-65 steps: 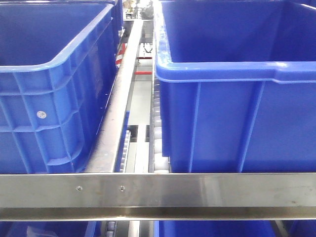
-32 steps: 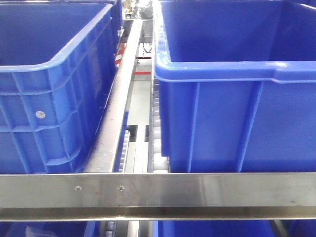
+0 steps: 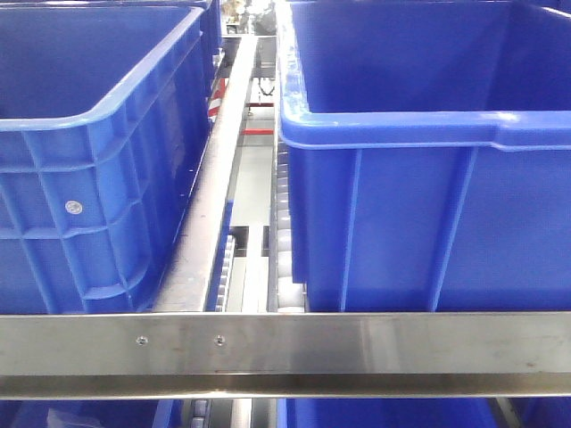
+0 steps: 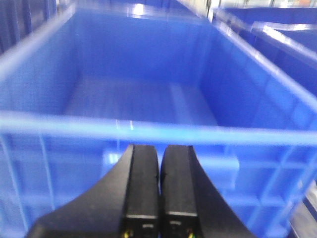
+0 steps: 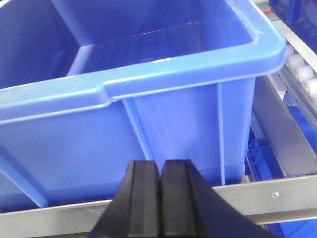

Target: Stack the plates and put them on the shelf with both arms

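Front view: two blue crates [image 3: 419, 178] | shelf [image 3: 285, 343] | left claw [image 4: 159, 168], right claw [image 5: 161, 183] pressed together, nothing held

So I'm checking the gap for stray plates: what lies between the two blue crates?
Front view: no plates. Between the left crate and right crate run a steel rail and white rollers.

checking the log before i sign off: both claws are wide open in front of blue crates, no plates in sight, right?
Not quite: both claws are shut, not open. The left wrist view shows the left claw closed before a blue crate; the right wrist view shows the right claw closed too. No plates appear.
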You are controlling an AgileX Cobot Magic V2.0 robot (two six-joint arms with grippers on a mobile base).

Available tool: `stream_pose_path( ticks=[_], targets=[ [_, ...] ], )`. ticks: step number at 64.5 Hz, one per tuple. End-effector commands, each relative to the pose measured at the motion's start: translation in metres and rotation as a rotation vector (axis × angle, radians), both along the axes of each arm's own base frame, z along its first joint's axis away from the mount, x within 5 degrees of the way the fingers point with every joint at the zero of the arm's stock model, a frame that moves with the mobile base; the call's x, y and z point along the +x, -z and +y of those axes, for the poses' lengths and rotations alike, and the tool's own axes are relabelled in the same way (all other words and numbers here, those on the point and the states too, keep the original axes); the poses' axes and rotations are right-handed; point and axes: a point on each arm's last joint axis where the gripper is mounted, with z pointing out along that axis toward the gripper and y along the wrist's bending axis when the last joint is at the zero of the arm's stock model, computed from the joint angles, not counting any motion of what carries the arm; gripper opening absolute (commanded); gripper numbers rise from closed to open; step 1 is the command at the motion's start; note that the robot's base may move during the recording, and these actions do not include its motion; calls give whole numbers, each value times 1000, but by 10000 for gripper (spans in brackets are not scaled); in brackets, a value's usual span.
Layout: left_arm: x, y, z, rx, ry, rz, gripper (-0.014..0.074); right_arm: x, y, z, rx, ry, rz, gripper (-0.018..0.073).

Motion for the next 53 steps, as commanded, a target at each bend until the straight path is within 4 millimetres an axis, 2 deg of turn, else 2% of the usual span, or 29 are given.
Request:
stream_pose_path(
  ticks=[1,53],
  targets=[
    [-3,-10,-1,22,10,-131,87,-1,-9,-1,-2,7,-110,32],
    [-2,-8,-1,36,8,-107,87,-1,-9,-1,-2,7,-110,32]
  ],
)
